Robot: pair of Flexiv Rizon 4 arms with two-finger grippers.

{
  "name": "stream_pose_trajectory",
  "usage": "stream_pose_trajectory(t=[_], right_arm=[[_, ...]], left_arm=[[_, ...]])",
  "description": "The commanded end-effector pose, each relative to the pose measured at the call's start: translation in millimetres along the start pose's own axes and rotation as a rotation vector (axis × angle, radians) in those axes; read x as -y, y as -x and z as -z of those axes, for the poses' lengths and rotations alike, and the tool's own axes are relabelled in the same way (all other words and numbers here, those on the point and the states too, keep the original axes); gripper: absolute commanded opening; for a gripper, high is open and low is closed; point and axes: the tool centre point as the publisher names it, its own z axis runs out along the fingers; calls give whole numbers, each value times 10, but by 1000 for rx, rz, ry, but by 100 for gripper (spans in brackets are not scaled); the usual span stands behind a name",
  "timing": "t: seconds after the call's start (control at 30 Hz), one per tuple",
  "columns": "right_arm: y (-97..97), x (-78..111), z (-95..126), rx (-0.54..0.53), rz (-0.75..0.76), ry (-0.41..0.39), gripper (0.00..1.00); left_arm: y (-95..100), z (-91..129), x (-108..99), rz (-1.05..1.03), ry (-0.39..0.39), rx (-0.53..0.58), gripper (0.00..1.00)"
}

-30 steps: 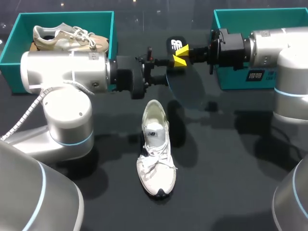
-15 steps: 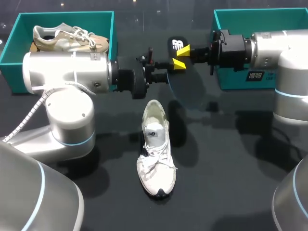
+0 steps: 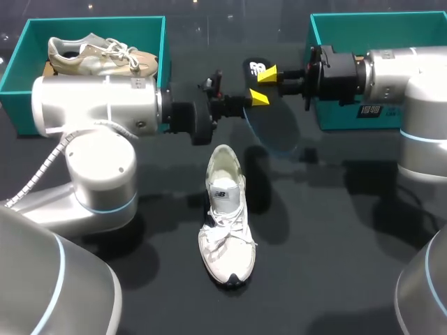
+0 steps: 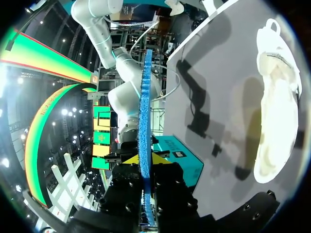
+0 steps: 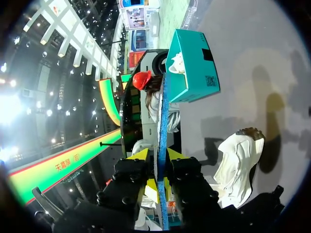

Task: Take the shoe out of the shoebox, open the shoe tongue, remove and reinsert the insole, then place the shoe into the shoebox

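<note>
The right gripper clamps the insole; the left gripper seems clamped on it too. The white shoe lies at six o'clock on the counter.

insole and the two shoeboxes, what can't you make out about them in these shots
insole: both wrist views show only its thin blue edge.
right shoebox: in the head view the right arm covers most of its inside; the left wrist view shows only an outer wall.
left shoebox: in the head view the left arm hides its front wall and the beige shoe's near side.
</note>
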Motion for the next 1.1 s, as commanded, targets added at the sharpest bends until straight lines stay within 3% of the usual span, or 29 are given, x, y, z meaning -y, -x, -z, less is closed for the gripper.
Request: stream_pose_trajectory(t=[0.03, 0.4, 0.53, 0.57, 0.9, 1.1], right_arm=[[0, 69, 112, 6, 3, 2, 100], [15, 298, 423, 3, 39, -13, 100], [15, 298, 423, 3, 39, -13, 100], [15, 298, 423, 3, 39, -13, 100], [15, 298, 423, 3, 39, -13, 100], [15, 298, 423, 3, 39, -13, 100]], left_arm=[[7, 145, 61, -10, 14, -3, 0], [10, 507, 146, 26, 35, -1, 0], [31, 579, 194, 44, -20, -28, 0], [29, 588, 228, -49, 7, -77, 0], [29, 588, 228, -49, 7, -77, 0], [-3, 612, 282, 389, -50, -56, 0]])
